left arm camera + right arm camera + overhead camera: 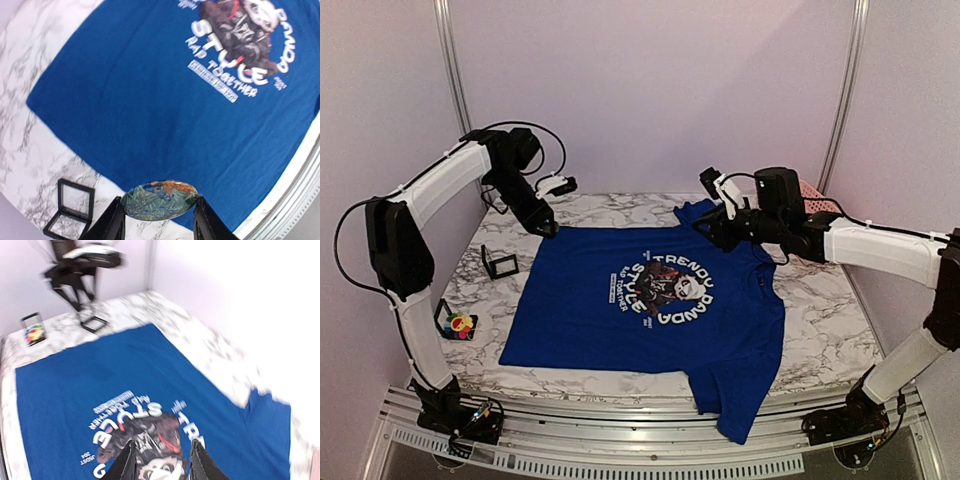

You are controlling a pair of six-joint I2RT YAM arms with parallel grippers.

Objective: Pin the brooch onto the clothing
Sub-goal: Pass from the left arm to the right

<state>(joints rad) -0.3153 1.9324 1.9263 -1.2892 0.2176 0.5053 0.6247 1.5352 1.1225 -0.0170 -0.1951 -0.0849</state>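
The small multicoloured flower-shaped item [462,323] lies in its black frame holder [442,316] at 8 o'clock from the royal-blue printed T-shirt [580,320], and the brooch is already picked, I think because my left gripper [158,200] pinches an oval patterned disc [150,196], while my right gripper [163,442] hovers spread and empty at the shirt's 1 o'clock edge, probably to take the disc from my left gripper.

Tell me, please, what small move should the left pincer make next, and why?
Probably move the left pincer over the blue T-shirt for a handover. It is shut on an oval patterned disc and hangs near the shirt's edge, beside an empty black frame. The right pincer is open over the print.
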